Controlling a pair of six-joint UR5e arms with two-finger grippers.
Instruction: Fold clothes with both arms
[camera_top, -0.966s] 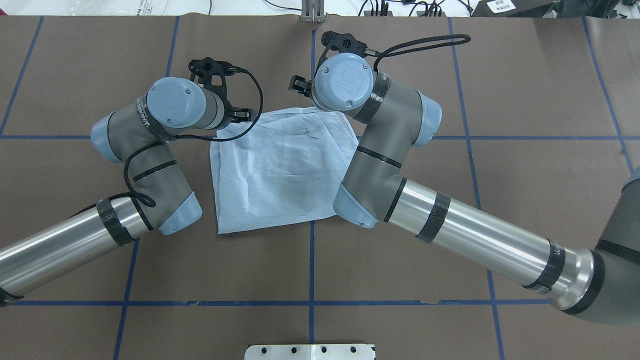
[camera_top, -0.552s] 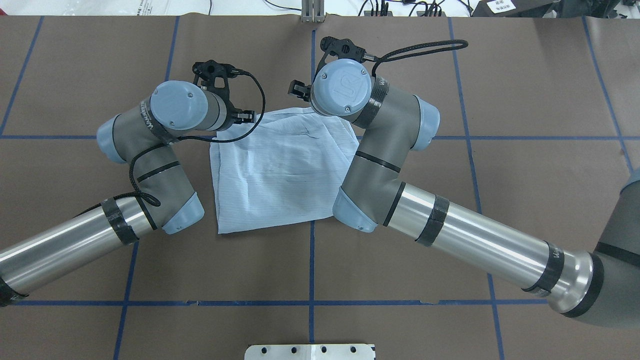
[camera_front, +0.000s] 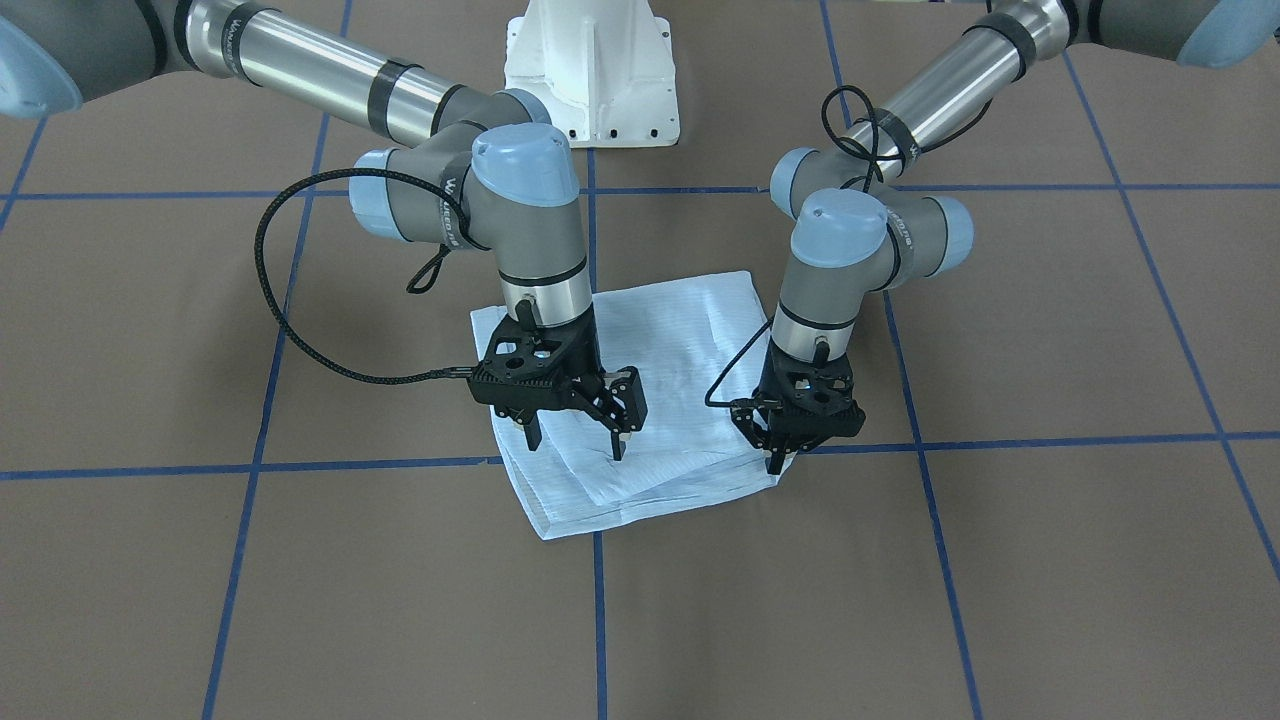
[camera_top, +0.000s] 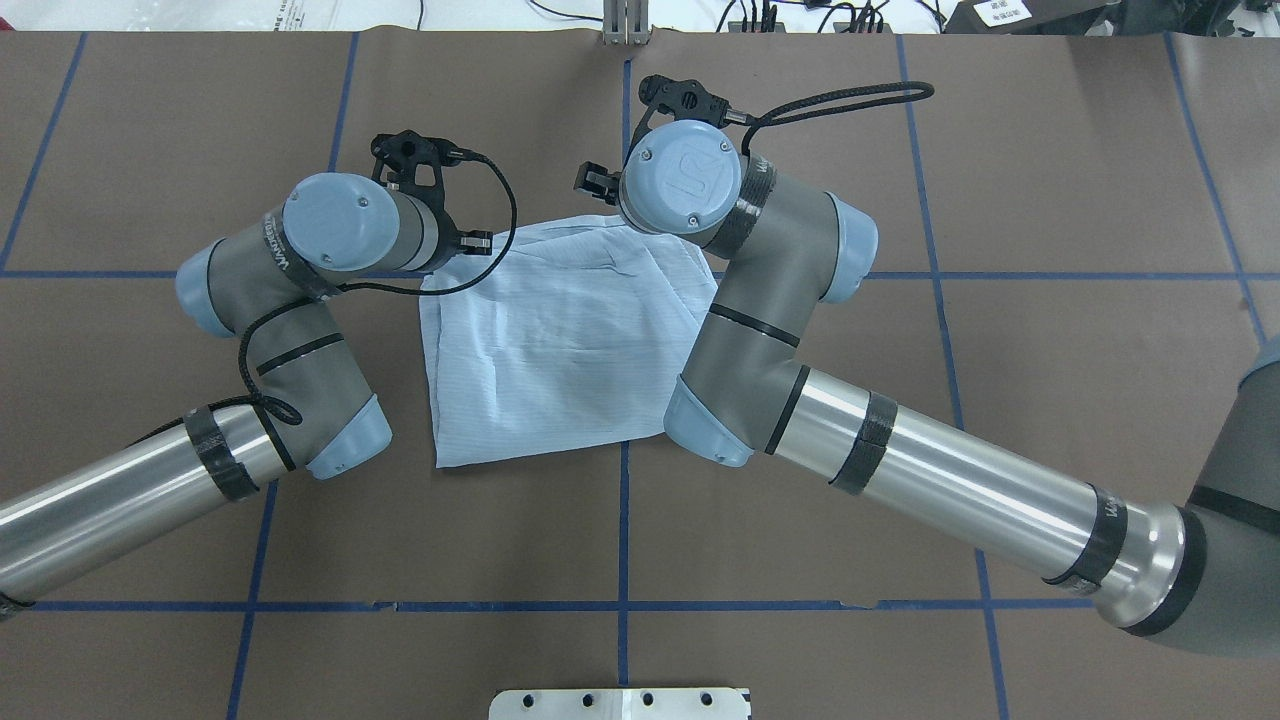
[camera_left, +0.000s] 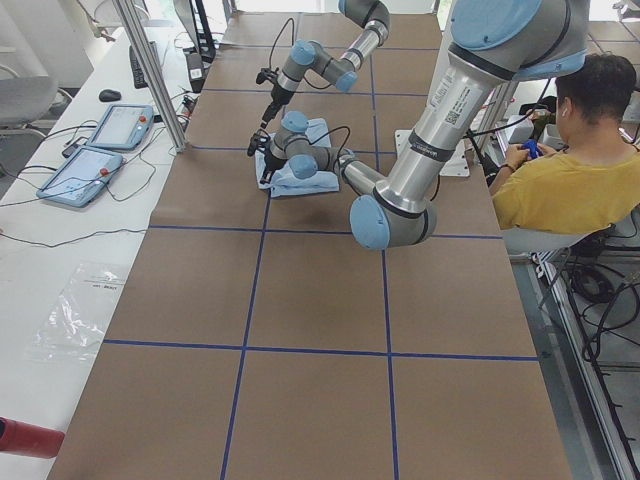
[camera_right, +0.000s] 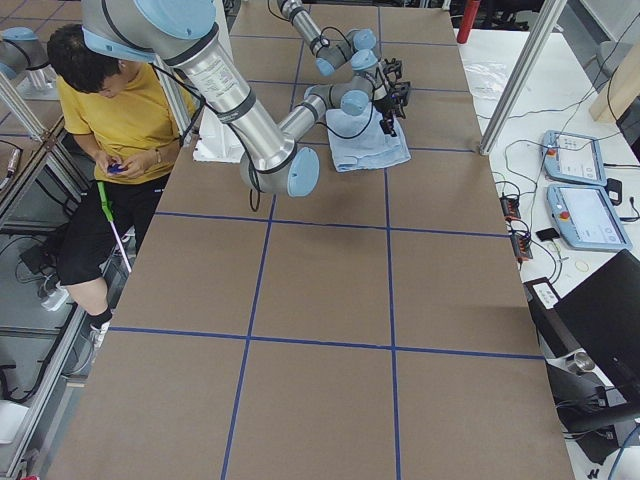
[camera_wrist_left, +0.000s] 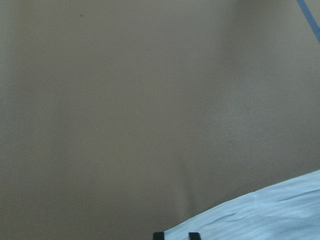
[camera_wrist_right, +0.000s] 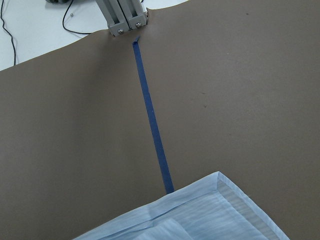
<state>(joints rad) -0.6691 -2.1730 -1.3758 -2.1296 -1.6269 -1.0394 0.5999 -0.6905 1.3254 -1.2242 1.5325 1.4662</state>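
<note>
At the folded shirt's 12 o'clock edge, seen from overhead, the right claw (camera_front: 576, 450) points down at a slant with its jaws spread wide and nothing between them. Its tips stand over the cloth, and they do not touch it. At the 11 o'clock corner the left claw (camera_front: 778, 462) also points down. Its fingertips (camera_wrist_left: 158, 235) are only a slim gap apart, right at the cloth's edge, and the cloth's corner lies between them. The pale-blue striped shirt (camera_top: 550, 350) lies folded into a rough rectangle, flat on the middle of the desk (camera_top: 1050, 200), between the two bent wrists. The desk is covered in brown paper marked off by blue tape lines (camera_top: 623, 540). At 6 o'clock from the shirt stands the robot's white pedestal (camera_front: 590, 70). Beyond the desk's far side runs a white bench with two teach pendants (camera_left: 82, 172) and loose cables. Near the pedestal sits a person in a yellow T-shirt (camera_left: 565, 185), head bowed.
</note>
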